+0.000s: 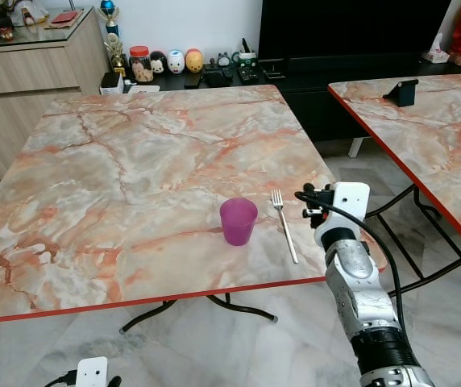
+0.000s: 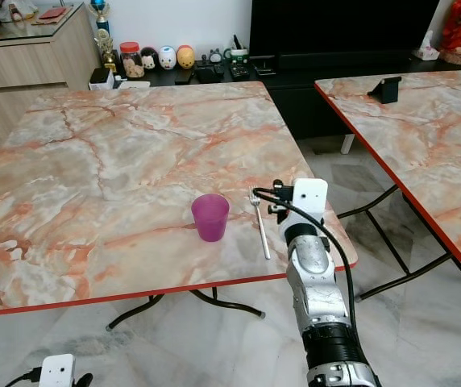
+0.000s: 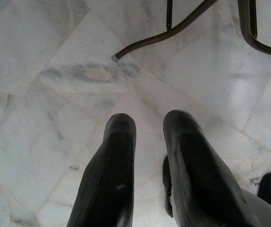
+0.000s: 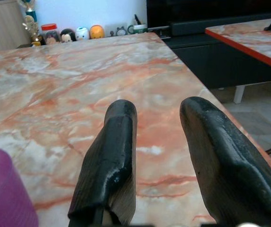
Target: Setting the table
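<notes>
A purple cup (image 1: 238,220) stands upright near the front edge of the marble table (image 1: 126,153). Just right of the cup lies a silver fork (image 1: 285,230), tines pointing away from me. My right gripper (image 4: 157,113) hovers low over the table's front right corner, beside the fork's right side, open with nothing between its fingers (image 4: 112,156). The cup's edge (image 4: 3,189) appears in the right wrist view. My left gripper (image 3: 149,123) hangs below the table edge, pointing at the floor, its fingers a narrow gap apart and empty.
A second marble table (image 1: 440,137) stands to the right across a gap of tiled floor, with a black stand (image 1: 401,91) on it. Behind are a wooden cabinet (image 1: 29,72) and a dark TV console with small figurines (image 1: 174,61). Table legs (image 3: 173,30) cross the floor.
</notes>
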Motion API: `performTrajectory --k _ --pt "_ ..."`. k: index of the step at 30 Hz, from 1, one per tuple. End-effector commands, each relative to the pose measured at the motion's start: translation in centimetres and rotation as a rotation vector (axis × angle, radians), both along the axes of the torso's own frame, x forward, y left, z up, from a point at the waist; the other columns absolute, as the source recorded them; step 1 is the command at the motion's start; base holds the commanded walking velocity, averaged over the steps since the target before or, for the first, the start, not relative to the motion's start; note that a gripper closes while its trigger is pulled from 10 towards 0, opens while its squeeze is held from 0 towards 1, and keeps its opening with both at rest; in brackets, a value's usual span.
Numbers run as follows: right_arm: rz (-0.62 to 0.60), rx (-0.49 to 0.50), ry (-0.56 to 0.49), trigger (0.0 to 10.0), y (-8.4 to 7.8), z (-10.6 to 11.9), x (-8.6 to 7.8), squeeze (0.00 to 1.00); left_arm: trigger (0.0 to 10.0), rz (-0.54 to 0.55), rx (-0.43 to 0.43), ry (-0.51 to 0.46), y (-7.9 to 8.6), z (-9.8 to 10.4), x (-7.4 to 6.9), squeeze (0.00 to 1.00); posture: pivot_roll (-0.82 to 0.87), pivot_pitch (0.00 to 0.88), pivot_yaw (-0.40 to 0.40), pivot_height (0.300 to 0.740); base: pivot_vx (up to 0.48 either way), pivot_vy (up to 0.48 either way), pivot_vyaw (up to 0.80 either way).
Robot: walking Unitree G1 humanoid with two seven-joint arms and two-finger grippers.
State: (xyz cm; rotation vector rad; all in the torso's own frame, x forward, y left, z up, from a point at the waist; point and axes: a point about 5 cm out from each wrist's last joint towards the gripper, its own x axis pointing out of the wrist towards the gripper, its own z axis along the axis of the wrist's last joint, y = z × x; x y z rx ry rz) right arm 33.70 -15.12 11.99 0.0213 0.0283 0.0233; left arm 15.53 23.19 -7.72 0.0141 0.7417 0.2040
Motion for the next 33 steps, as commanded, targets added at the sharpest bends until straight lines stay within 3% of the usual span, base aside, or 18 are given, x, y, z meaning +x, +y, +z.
performTrajectory --k 1,19,22,33 --pt "0.008 0.002 0.009 10.0 0.1 -0.1 -0.2 0.00 10.0 -0.005 -0.003 0.011 -0.2 -0.1 -0.2 0.00 0.03 0.000 0.003 0.740 0.274 0.000 0.00" --pt "0.049 -0.044 0.005 10.0 0.6 -0.2 -0.4 0.00 10.0 -0.016 0.005 0.014 -0.1 -0.1 -0.2 0.00 0.02 0.000 0.005 0.740 0.291 0.000 0.04" --pt "0.058 -0.066 0.010 10.0 0.8 -0.3 -0.5 0.00 10.0 -0.022 0.020 0.012 -0.1 -0.1 -0.1 0.00 0.02 0.000 0.004 0.740 0.000 0.000 0.80" --pt "0.002 -0.058 0.060 10.0 -0.1 -1.2 -1.0 0.00 10.0 -0.021 0.013 0.010 -0.2 -0.1 -0.1 0.00 0.03 0.000 0.000 0.740 0.000 0.000 0.00"
